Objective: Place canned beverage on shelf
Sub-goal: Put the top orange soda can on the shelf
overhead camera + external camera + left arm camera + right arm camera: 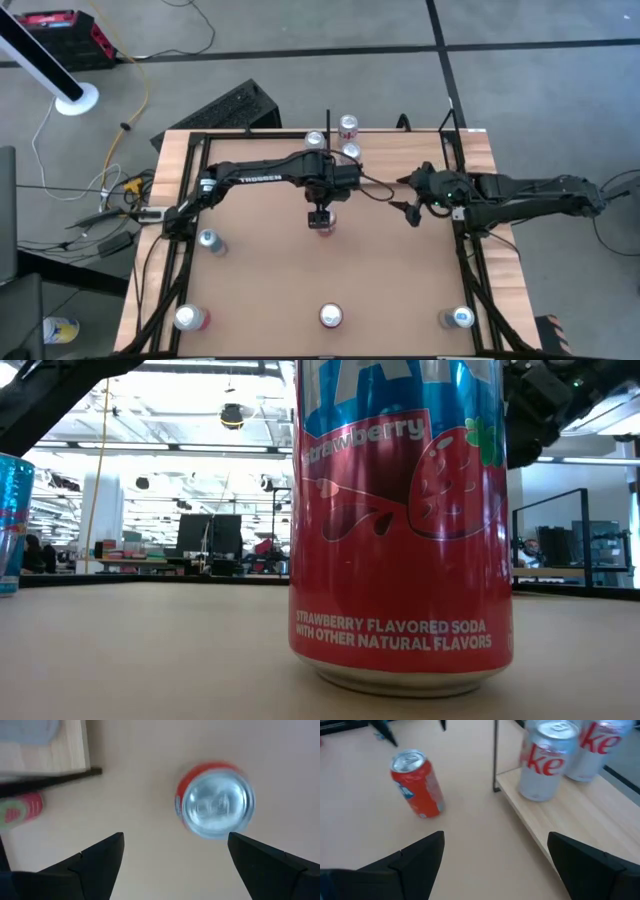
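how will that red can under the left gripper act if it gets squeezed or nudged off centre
The red can stands upright on its narrow base, so a nudge high up could probably tip it, and once down it would likely roll. Its smooth metal wall may slip in the open left gripper. Its tab looks unopened, so likely full and fairly heavy.

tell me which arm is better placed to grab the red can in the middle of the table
Left. The left gripper hangs directly over the red can, fingers open to either side of it in the left wrist view. The right gripper waits off to the side, also open.
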{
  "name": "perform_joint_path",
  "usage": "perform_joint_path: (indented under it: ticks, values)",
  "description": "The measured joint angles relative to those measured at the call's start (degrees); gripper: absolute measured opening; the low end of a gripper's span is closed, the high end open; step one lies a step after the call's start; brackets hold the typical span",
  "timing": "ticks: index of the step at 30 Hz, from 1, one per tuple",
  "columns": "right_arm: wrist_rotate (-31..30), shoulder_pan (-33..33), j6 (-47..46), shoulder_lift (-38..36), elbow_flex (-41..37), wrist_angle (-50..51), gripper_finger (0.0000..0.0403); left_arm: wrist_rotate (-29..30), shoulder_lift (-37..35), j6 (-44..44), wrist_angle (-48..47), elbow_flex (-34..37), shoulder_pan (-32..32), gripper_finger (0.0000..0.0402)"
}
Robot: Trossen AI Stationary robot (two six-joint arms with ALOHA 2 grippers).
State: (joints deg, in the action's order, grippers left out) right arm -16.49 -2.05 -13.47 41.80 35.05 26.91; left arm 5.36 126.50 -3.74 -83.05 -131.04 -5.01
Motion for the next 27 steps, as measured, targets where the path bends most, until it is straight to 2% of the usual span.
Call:
perform_joint_path:
  ticks: [7,12,17,19,22,27]
  values:
    - [0.02,3.99,1.13,7.80,0.00,-9.92,0.0379,0.01,0.00,0.78,-7.16,-0.35,0.24,0.0341]
    - [0.00,6.97,6.54,14.09,0.00,-19.29,0.0379,1.20,0.13,1.09,-6.89,2.31,0.22,0.0341]
    - [-0.06,9.17,8.09,16.35,0.00,-23.28,0.0379,1.14,-2.27,-1.40,-6.81,6.34,0.91,0.0341]
    - [-0.21,9.68,8.59,16.44,0.00,-23.05,0.0379,1.02,-5.85,-1.45,-6.82,9.82,0.90,0.0341]
    - [-0.42,10.00,9.02,16.39,0.00,-23.16,0.0379,1.22,-14.91,-0.12,-4.45,17.31,-0.16,0.0341]
    - [-0.55,9.95,9.50,16.50,0.00,-24.34,0.0379,1.39,-35.31,2.03,11.51,36.75,-2.04,0.0341]
